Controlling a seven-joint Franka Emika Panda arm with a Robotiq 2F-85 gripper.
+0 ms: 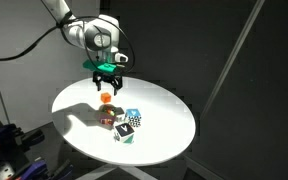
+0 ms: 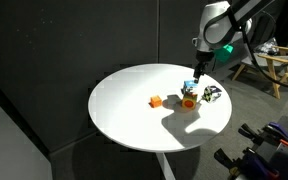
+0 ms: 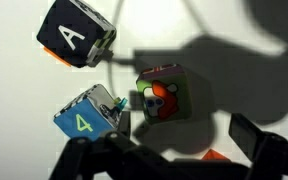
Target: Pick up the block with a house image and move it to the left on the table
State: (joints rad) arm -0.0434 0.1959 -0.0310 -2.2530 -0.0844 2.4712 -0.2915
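The block with a house image [image 3: 164, 95], with maroon sides and a green picture face, sits on the table [image 1: 169, 130] near a blue "4" cube [image 3: 84, 118]. I can only read that digit in the wrist view. In an exterior view, my gripper [image 1: 106, 76] hangs above, pointing down, fingers spread and empty.

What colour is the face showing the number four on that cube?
Blue, with a lime green numeral; the cube shows best in the wrist view.
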